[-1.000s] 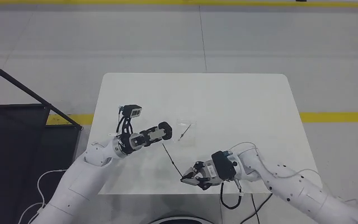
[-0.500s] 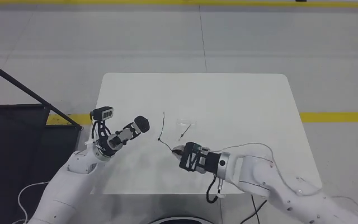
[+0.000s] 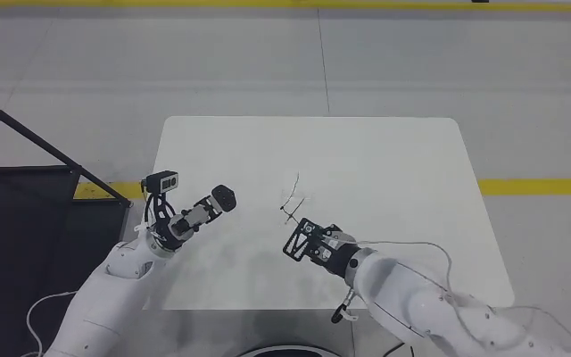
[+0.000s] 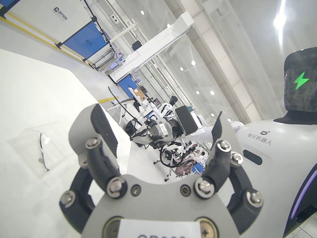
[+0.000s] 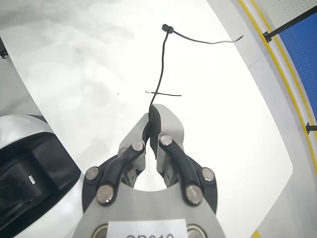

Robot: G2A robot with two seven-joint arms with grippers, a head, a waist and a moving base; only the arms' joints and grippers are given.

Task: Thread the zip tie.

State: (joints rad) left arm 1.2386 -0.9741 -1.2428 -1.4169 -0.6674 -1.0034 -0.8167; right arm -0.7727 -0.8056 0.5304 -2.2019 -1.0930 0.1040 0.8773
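Zip tie (image 5: 162, 63) pinched by strap in closed right claw (image 5: 152, 110), head held above surface (image 5: 223, 125) at frame centre, likely for threading access. Left claw (image 4: 158, 117) open, empty, at left of top view. Whether tail is through head: unclear.

Left arm sits bent at the near left, wrist cocked up, and the left gripper (image 4: 158, 115) points across toward the other arm, fingers spread wide. Right arm reaches in from the near right toward the middle, the right gripper (image 5: 152, 110) with fingers pressed tight together, pinching one end of the zip tie (image 5: 162, 60).
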